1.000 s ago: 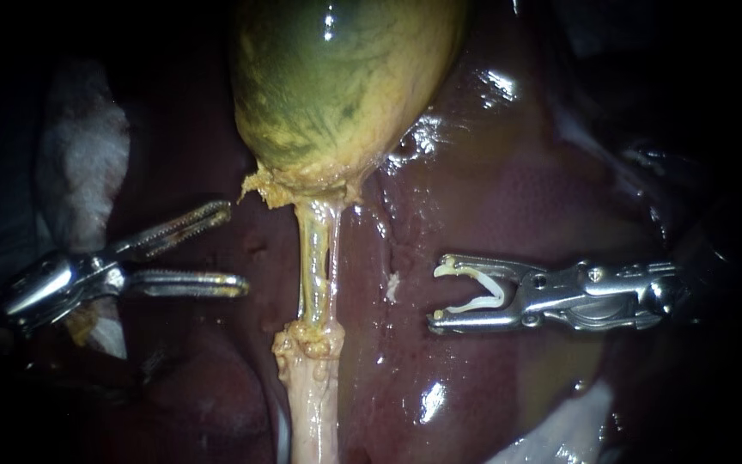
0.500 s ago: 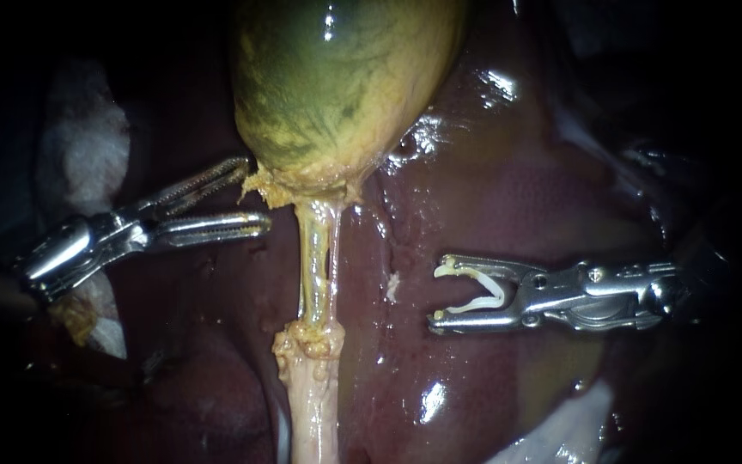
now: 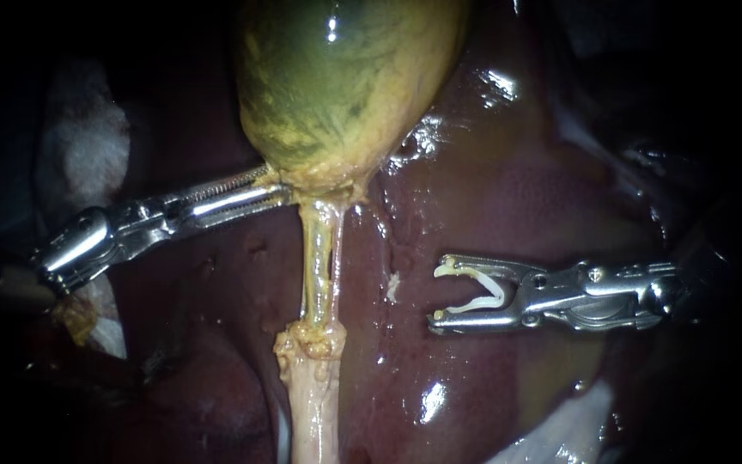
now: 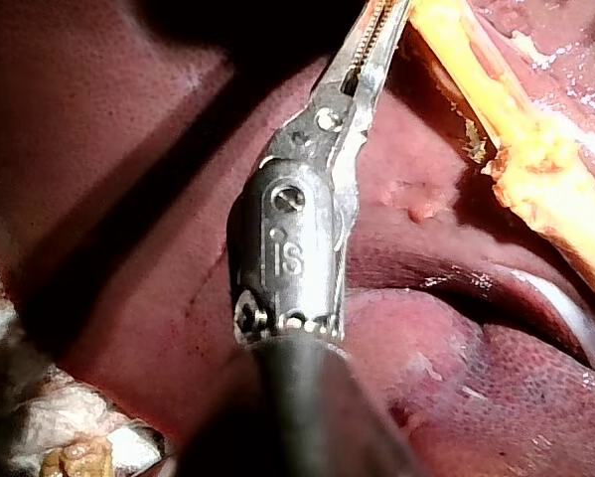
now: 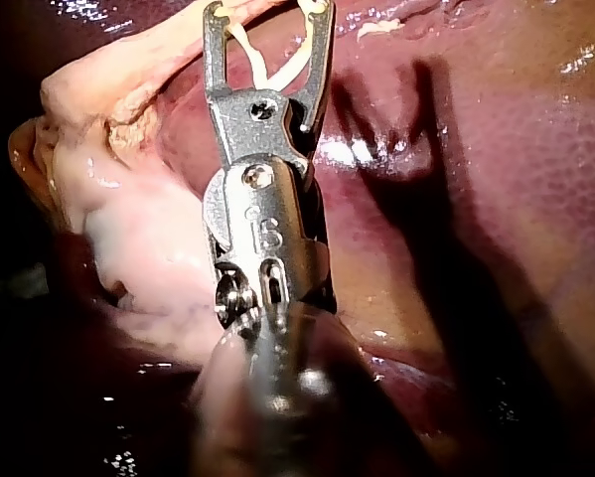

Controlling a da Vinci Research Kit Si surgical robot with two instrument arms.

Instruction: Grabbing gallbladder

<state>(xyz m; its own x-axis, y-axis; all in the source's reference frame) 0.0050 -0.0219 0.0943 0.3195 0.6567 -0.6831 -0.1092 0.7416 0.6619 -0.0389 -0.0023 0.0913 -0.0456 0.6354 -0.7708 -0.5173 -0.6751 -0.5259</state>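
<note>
The green-yellow gallbladder [image 3: 345, 77] lies on the dark red liver [image 3: 508, 198], and a pale yellow tube [image 3: 318, 258] runs down from its neck. My left instrument [image 3: 278, 187] reaches in from the left. Its jaws lie nearly together, shut on the yellowish fringe at the gallbladder's neck. In the left wrist view the left instrument [image 4: 381, 20] extends ahead beside the yellow tube [image 4: 506, 109], its tips cut off. My right instrument [image 3: 441, 295] hovers to the right of the tube, apart from it, its jaws spread around a white clip [image 3: 483, 296]. The right wrist view shows the right instrument [image 5: 267, 12] holding the clip [image 5: 252, 55].
White gauze [image 3: 83, 155] lies at the far left behind the left instrument, and more gauze [image 3: 560, 434] at the lower right. A knobbly pale stump [image 3: 311, 344] thickens the tube lower down. Pale tissue [image 5: 128, 229] sits beside the right instrument's wrist.
My left instrument has moved up and to the right to the gallbladder's neck, and its jaws have gone from wide open to shut on the fringe. The right instrument has not moved.
</note>
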